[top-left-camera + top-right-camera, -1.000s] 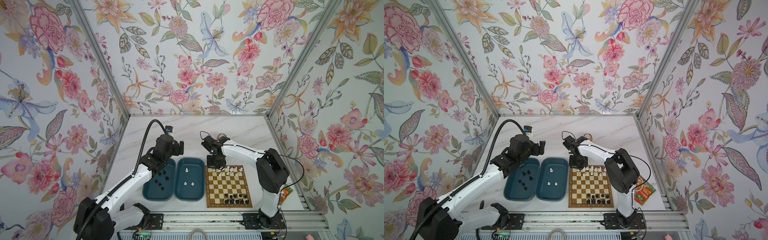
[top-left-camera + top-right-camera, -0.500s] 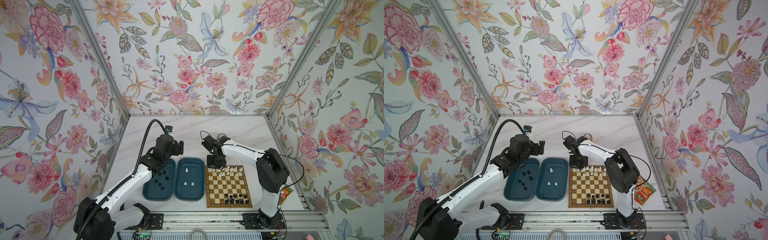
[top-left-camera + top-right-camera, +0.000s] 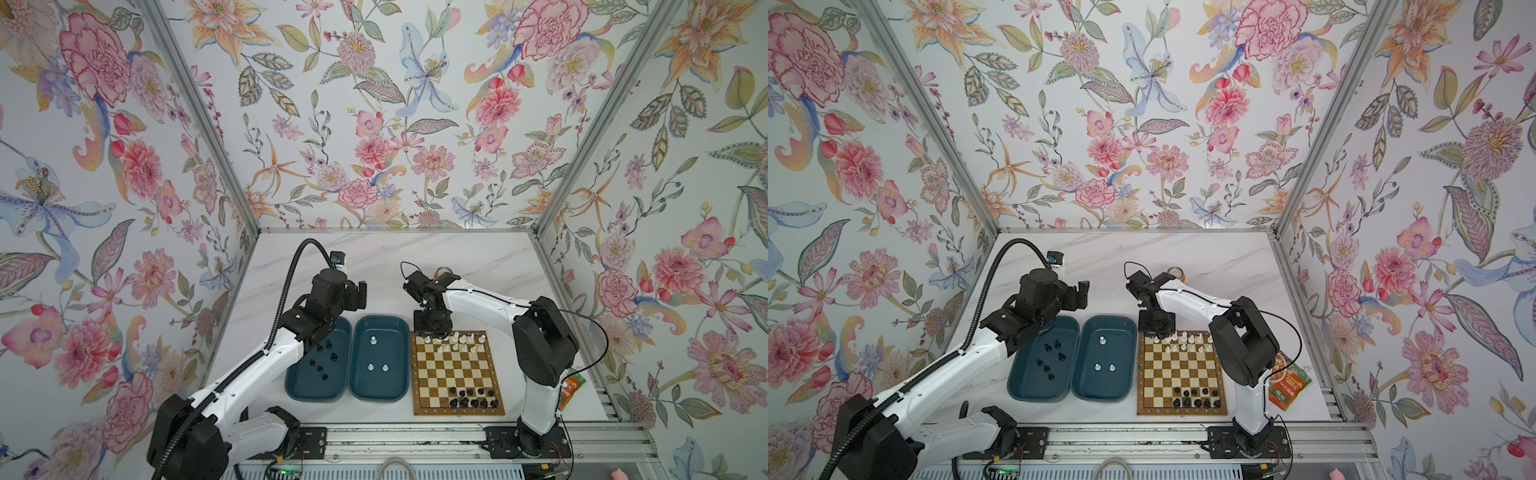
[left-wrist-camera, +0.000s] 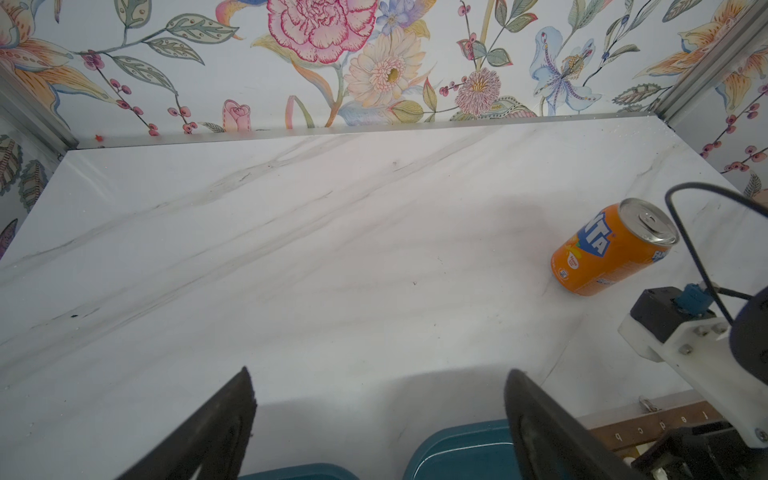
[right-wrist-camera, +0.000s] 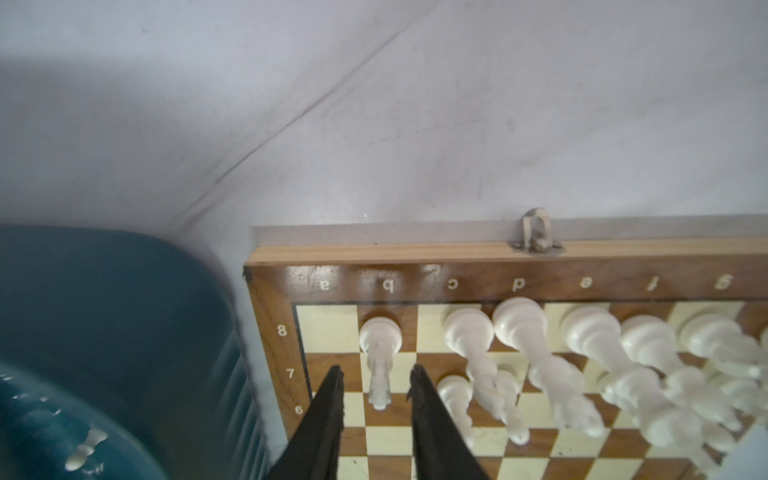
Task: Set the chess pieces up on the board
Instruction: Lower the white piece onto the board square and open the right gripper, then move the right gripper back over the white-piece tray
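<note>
Standing on the board (image 5: 417, 274), a white piece (image 5: 380, 353) sits untouched between parted right jaws.

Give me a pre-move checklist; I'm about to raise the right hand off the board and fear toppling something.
1. Right hand clear of the small white chess piece: ok, gaps show on both sides.
2. That piece upright on the square wooden chessboard, square b8: ok.
3. Neighbouring white pawn clear of the fingers: ok, but close.
4. Left hand open and empty: ok.
5. Supply in the dark teal rounded tray: ok, three white pieces lie there.
</note>
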Motion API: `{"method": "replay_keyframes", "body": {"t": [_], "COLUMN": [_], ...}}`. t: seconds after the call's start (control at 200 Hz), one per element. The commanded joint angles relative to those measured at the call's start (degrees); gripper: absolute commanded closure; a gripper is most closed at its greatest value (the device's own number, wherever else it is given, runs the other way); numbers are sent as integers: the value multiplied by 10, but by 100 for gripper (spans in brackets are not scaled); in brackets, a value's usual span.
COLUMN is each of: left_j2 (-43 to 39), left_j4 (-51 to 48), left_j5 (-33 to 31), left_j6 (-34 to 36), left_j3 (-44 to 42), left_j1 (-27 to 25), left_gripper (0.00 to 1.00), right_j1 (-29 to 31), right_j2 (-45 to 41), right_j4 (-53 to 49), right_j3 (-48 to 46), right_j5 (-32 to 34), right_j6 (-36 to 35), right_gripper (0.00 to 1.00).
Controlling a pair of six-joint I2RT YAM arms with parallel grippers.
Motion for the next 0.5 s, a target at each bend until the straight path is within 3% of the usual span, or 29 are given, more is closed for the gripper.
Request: {"method": "replay_keyframes", "body": {"t": [0.0, 0.285, 0.495], "left_j2": [-12, -28, -97], "left_j4": [-16, -44, -73], "left_j5": [-24, -33, 29], "left_j6": [8, 13, -19], "left_j3": [4, -21, -79], "left_j1": [-2, 9, 81], "left_gripper": [5, 5, 5], "right_j1": [-3, 5, 35], "right_j2": [-32, -35, -3], "right_j4": [-17, -78, -99], "right_j3": [27, 126, 208], "right_j5": [11, 30, 22], "right_j6": [-5, -11, -7], "right_gripper": [69, 68, 69]}}
